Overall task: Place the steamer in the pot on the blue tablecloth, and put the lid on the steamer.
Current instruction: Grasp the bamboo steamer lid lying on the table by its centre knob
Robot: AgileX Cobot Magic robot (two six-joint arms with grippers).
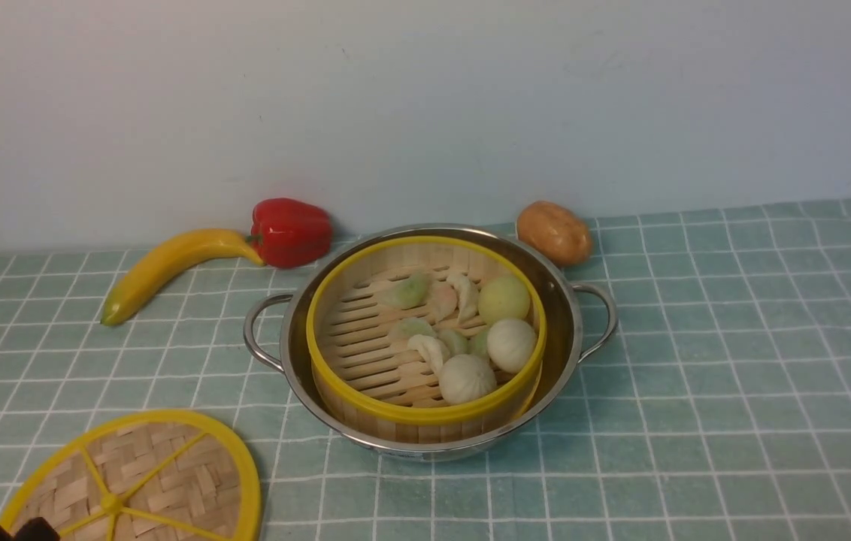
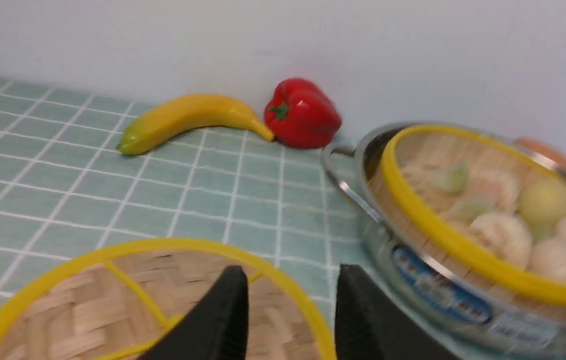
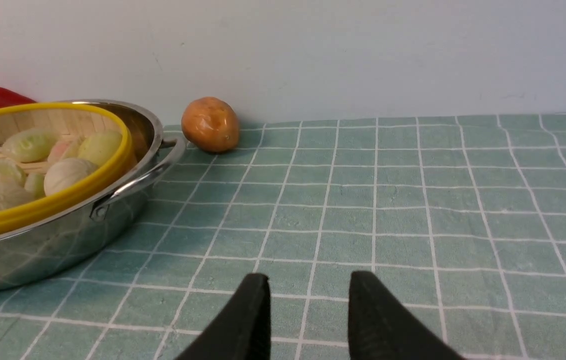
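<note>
In the front view, the pot point(image 1: 572, 330) stands mid-scene on the blue tablecloth point(image 1: 734, 361). The steamer point(image 1: 425, 412) sits inside it, closer to the pot's left wall than its right. Dumplings and buns point(image 1: 467, 378) lie on its slatted floor, mostly toward the right. The lid point(image 1: 162, 481) lies flat on the cloth at the near left, apart from the pot and cut off by the picture's edge. A banana point(image 1: 170, 267) and a red pepper point(image 1: 290, 231) lie at the far left by the wall, tip against side. A potato point(image 1: 555, 233) sits just behind the pot's far right rim. Only a black tip of the left end effector point(image 1: 16, 532) shows, at the lid's near edge.

In the left wrist view, the left end effector point(image 2: 291, 270) has its jaws apart with nothing clamped. One of its fingers point(image 2: 223, 320) is over the woven face of the lid point(image 2: 88, 310), and the other is past the yellow rim. The pot point(image 2: 443, 295) is just beside it, holding the steamer point(image 2: 463, 250). The banana point(image 2: 188, 120) and red pepper point(image 2: 300, 115) lie beyond.

In the right wrist view, the right end effector point(image 3: 309, 276) has its jaws apart and empty above the bare blue tablecloth point(image 3: 413, 200), to the right of the pot point(image 3: 63, 245). The steamer point(image 3: 38, 210) rests in the pot, and the potato point(image 3: 210, 124) lies by the wall.
</note>
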